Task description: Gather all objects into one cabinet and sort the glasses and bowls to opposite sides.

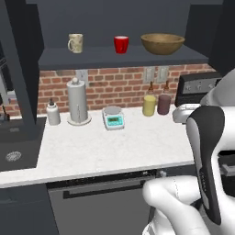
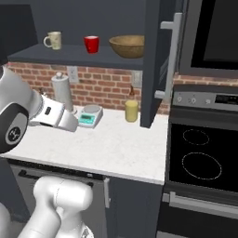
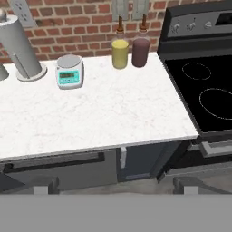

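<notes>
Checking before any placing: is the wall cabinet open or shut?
Open. The cabinet shelf is exposed, with the beige mug, red mug and wooden bowl visible; its door stands swung out.

A dark slate-grey cabinet shelf (image 1: 124,58) carries a beige speckled mug (image 1: 75,43) at left, a glossy red mug (image 1: 121,44) in the middle and a wide brown wooden bowl (image 1: 162,43) at right. Below, a white marbled counter (image 1: 114,149) holds a grey paper-towel holder (image 1: 78,102), a small kitchen scale (image 1: 113,118), and yellow (image 1: 149,105) and brownish (image 1: 164,104) jars.
</notes>
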Motion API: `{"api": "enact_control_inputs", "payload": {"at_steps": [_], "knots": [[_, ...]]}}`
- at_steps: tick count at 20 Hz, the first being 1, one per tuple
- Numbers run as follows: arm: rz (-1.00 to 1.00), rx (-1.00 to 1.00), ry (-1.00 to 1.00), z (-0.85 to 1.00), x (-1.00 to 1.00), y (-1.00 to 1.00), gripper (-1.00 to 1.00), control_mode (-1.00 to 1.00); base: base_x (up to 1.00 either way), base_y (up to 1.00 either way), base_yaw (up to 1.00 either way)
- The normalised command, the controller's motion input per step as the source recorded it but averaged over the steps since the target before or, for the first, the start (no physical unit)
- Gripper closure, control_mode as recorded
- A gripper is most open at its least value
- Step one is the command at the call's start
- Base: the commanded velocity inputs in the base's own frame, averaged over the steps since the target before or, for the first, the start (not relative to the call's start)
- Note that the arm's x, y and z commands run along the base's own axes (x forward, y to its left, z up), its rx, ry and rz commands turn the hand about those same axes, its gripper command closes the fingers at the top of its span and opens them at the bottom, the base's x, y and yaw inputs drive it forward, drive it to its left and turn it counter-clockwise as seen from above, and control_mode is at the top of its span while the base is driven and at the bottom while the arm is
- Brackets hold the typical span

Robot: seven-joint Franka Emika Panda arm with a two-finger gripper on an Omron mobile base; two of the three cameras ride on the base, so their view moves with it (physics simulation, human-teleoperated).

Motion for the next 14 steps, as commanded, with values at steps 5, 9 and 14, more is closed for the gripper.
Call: {"api": "enact_control_inputs", "payload": {"at_steps": [5, 9, 14], "knots": [[0.0, 0.0, 0.0, 0.0, 0.0, 0.0, -1.0, 1.0, -0.76, -0.02, 0.48], [0.0, 0.0, 0.0, 0.0, 0.0, 0.0, -1.0, 1.0, -0.53, 0.0, 0.67], [0.0, 0.0, 0.0, 0.0, 0.0, 0.0, -1.0, 1.0, -0.32, 0.0, 0.77]]}}
